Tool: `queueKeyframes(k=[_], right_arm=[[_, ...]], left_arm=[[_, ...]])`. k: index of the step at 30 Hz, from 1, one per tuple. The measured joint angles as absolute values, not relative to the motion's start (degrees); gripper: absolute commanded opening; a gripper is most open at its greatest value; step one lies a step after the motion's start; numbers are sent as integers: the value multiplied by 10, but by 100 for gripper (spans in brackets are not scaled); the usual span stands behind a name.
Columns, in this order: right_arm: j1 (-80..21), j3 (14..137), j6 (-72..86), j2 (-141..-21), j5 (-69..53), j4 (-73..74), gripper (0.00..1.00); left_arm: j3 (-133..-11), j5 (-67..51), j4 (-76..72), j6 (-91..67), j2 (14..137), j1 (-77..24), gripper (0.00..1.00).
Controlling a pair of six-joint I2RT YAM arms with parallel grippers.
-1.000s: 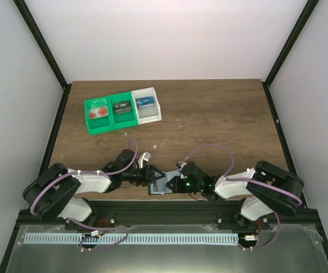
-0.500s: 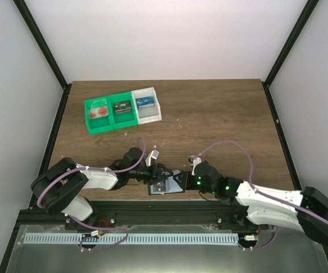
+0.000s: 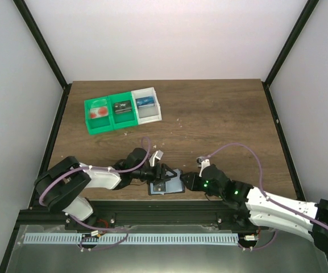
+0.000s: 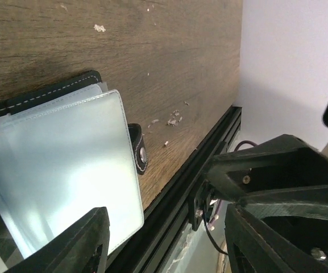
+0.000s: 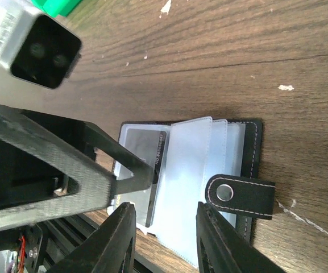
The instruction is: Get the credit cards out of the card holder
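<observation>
The card holder [image 3: 169, 186] lies open near the table's front edge, with its pale clear pockets up [image 4: 55, 165] [image 5: 192, 165] and its snap tab [image 5: 240, 195] folded over the right side. A dark card [image 5: 144, 156] shows through the leftmost pocket. No red or pinkish card shows in it. A red and pinkish-white credit card [image 3: 99, 112] lies in the tray's left compartment. My left gripper [image 3: 164, 173] [image 4: 166, 239] is open, its fingertips above the holder. My right gripper [image 3: 187, 182] [image 5: 166, 239] is open, low by the holder's right edge.
The green-and-white tray [image 3: 104, 129] stands at the back left, with a black item [image 3: 122, 107] in the middle compartment and a blue one [image 3: 144, 102] in the white one. The black front rail [image 4: 192, 187] runs just beside the holder. White crumbs dot the wood.
The left gripper has moved right over the holder. The right arm has stretched out to the right, its gripper drawing back to the holder's right side. More of the pale pockets now shows.
</observation>
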State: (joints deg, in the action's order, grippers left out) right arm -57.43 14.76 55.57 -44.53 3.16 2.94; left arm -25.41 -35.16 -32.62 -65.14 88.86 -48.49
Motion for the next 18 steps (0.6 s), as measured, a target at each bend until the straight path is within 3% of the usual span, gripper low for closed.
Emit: queueKeyframes(k=[18], right_arm=[[-574,209,536,-587,-25,-1,31]], left_arm=[[-193,-321,-176,-599,722,-400,62]])
